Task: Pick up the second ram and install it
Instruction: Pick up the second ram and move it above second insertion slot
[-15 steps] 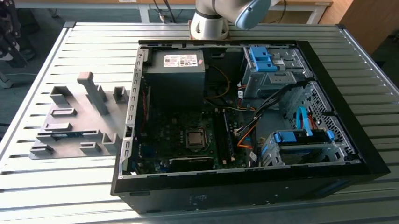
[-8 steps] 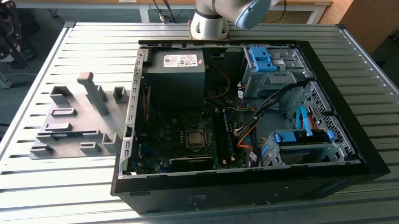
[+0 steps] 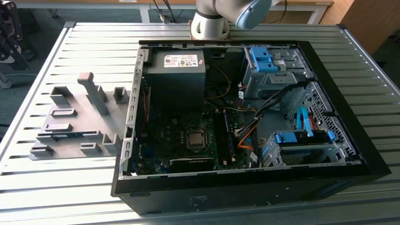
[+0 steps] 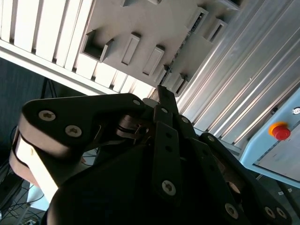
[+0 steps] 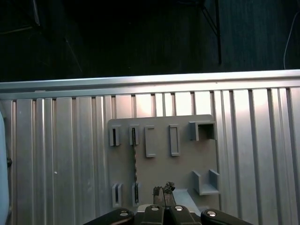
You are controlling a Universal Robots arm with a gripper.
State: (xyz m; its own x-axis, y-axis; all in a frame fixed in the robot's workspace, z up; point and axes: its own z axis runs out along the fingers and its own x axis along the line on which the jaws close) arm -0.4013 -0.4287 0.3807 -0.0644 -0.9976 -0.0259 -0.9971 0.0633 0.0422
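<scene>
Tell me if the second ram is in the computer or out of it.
Out. The second ram sits in the grey fixture plate, to the exterior view's left of the computer case.

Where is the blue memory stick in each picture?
Exterior view: the second ram sits in the grey fixture, on the exterior view's left of the computer case.
First wrist view: a thin dark strip on edge between the fixture's slotted posts.
Second wrist view: probably the thin dark line between posts.
Shared landmark: the grey fixture.
</scene>
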